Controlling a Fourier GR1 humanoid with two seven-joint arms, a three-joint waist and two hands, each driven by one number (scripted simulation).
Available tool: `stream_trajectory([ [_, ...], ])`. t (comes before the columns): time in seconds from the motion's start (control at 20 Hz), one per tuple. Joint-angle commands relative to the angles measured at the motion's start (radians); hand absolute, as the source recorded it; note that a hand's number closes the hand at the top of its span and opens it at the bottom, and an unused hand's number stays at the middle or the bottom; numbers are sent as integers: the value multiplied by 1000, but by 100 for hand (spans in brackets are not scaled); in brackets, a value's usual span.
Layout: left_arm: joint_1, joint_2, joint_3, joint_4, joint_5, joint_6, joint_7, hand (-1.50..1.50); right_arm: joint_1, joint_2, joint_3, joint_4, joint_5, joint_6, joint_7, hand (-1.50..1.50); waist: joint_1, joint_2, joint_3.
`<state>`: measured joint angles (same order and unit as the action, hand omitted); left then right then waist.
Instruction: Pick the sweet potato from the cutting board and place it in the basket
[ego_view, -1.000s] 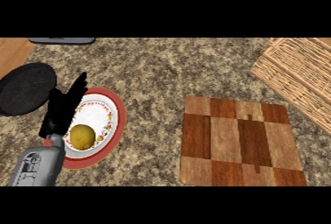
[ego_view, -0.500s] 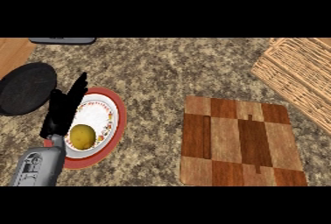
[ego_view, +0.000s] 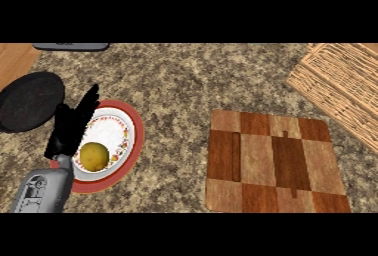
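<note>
We see the left hand (ego_view: 74, 127) at the view's left, fingers straight and holding nothing, over the left edge of a red-rimmed plate (ego_view: 111, 131). The only potato-like thing we find is a yellowish potato (ego_view: 94, 156) lying on that plate, just beside the hand's wrist. The cutting board (ego_view: 273, 160) lies well apart to the right on the speckled counter (ego_view: 184, 80). The basket (ego_view: 343, 82) sits at the far right corner, near the board. A black round pan (ego_view: 29, 100) rests left of the plate.
</note>
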<state>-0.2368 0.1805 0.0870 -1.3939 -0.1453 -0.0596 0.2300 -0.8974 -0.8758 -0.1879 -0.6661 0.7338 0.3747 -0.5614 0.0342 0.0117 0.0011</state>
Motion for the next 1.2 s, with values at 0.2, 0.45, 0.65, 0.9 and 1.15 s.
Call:
stream_trajectory([
  [0.2,11,1,6,-4,-2,2,-20,0,-88,60,-35,251,-10,45,17,-150,-1,-2,0],
  [0.45,-32,-33,-20,43,-36,38,-19,0,-139,89,-99,345,-45,-39,-20,-150,4,4,1],
  [0.65,-25,16,12,-1,5,-15,23,0,-133,59,-194,375,-131,-51,-60,-150,3,0,1],
  [0.9,-5,-9,-9,21,-15,2,-20,0,-135,-24,-297,437,-202,-115,-35,-150,6,7,2],
  [1.15,-13,-19,-13,-35,-3,3,31,0,-107,-136,-343,511,-232,-59,31,-150,15,9,4],
])
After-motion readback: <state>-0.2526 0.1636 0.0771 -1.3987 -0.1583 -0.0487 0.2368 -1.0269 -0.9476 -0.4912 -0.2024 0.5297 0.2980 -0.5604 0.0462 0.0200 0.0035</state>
